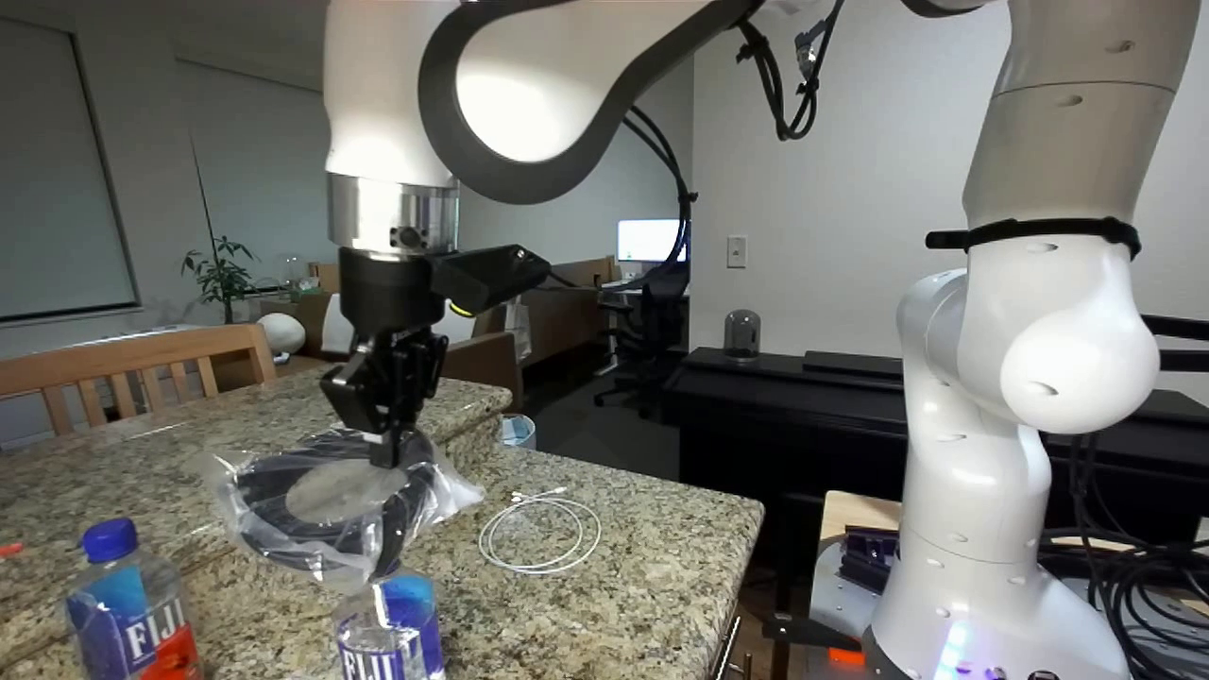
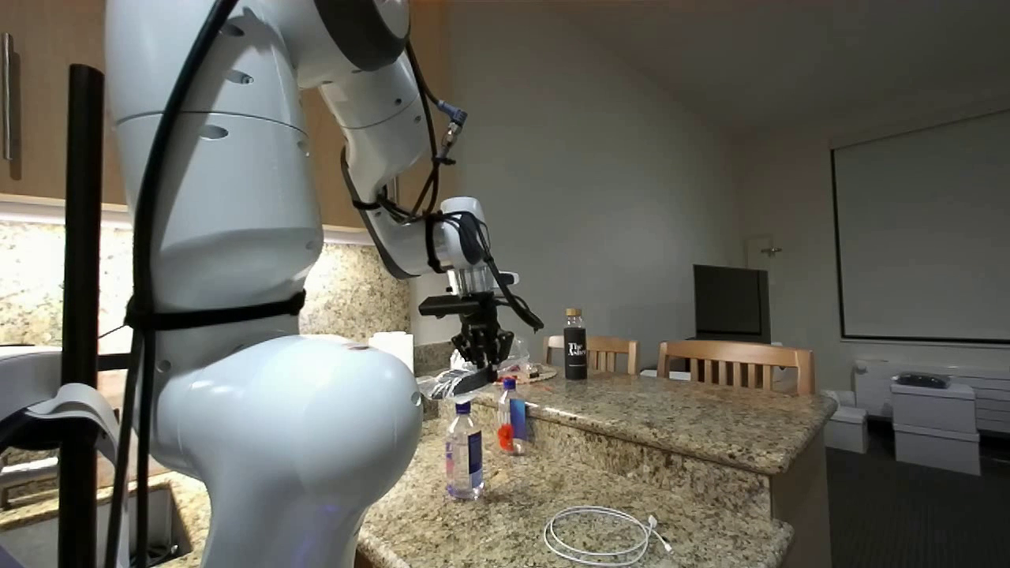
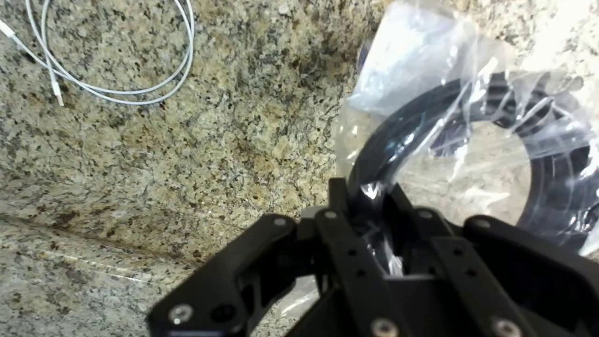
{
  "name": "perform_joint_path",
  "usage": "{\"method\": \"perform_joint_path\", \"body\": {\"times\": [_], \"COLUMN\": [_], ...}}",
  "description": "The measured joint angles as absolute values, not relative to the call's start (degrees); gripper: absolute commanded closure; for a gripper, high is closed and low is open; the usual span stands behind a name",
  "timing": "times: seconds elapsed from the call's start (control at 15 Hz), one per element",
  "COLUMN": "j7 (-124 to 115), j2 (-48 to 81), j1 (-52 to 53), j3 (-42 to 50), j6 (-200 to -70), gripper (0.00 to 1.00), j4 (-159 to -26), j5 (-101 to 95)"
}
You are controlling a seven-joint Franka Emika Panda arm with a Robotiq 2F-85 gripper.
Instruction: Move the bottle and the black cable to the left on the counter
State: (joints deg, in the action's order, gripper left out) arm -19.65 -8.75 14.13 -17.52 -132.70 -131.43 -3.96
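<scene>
The pincer (image 3: pixel 368 192) is closed narrow on one side of the black cable (image 3: pixel 414 114); in the wrist view the flat coil is spread from it between two and three o'clock. The coil is enclosed in a clear plastic bag (image 3: pixel 407 61) and held tilted above the surface (image 1: pixel 652 557). Lower, at six o'clock from the pincer in an exterior view, an upright bottle (image 1: pixel 389 635) is partly covered by the bag; whether they touch cannot be told. A like bottle (image 1: pixel 132 604) is seen at eight o'clock. Which is meant, and how full, is unclear. A sideways carry past both bottles is judged needed before lowering. Farther off, at four o'clock, a white cable (image 1: pixel 540 569) is looped.
</scene>
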Motion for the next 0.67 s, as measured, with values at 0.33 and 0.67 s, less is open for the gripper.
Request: {"method": "perform_joint_path", "body": {"times": [0.33, 0.67], "j7": [-21.26, -21.26], "j2": [-7.61, -2.19], "j1": [14.89, 17.82], "j3": [-19.35, -21.49], "j6": [-132.78, -133.82], "gripper": [0.88, 0.88], "j4": [-130.26, -126.76], "j5": [-4.00, -4.00]}}
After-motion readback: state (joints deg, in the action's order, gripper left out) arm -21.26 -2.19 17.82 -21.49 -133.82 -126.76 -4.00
